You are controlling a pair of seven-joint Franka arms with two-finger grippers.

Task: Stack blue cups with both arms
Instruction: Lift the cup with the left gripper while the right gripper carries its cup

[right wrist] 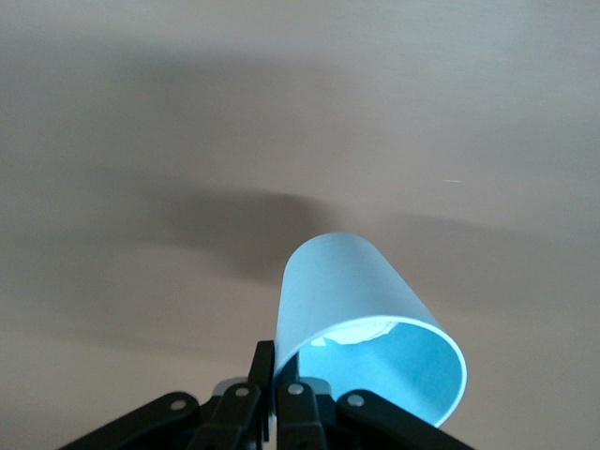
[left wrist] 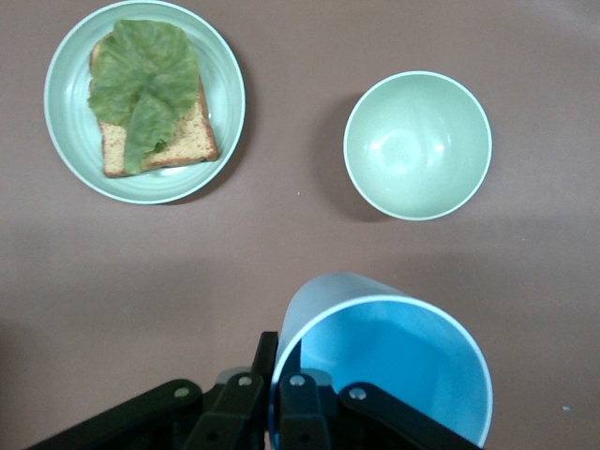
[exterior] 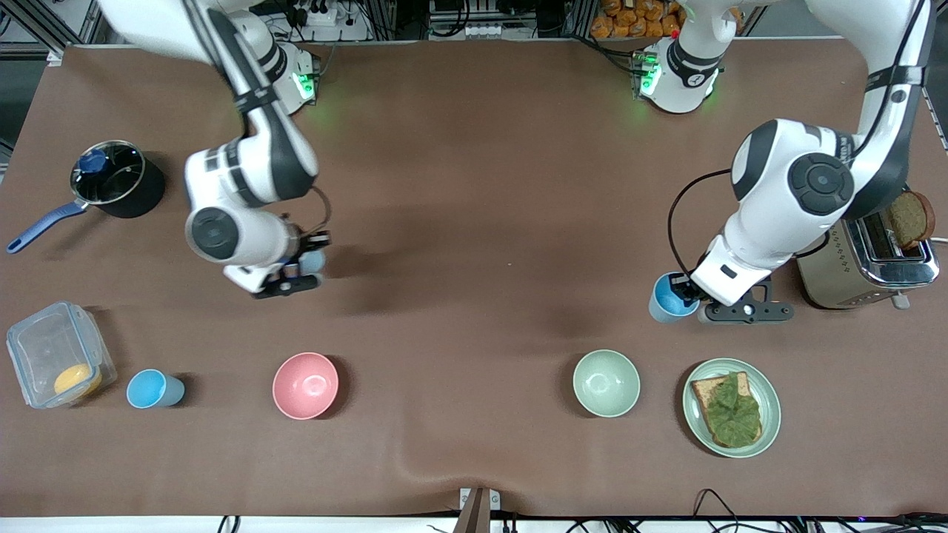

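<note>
Brown matting covers the whole worktop (exterior: 474,185), and both arms hang over it with a cup apiece, so the picking-up looks done and the bringing-together is the step in hand.

At the left arm's end, the left gripper (exterior: 692,292) is clamped on the rim of a bright blue cup (exterior: 670,297), one finger inside the wall and one outside. The cup is tilted, mouth toward the front camera, up in the air over bare mat, with the green bowl (left wrist: 417,145) and the plate (left wrist: 66,122) of toast toward the front edge below it.

Over the mat toward the right arm's end, the right gripper (exterior: 304,268) pinches the paler cup (right wrist: 361,328) by its rim the same way, also tilted.

A third blue cup (exterior: 152,389) stands untouched near the front edge, beside the box (exterior: 55,363).

Next, I judge, the arms must meet mid-table, one cup turned upright and the other lined up to slide in.
</note>
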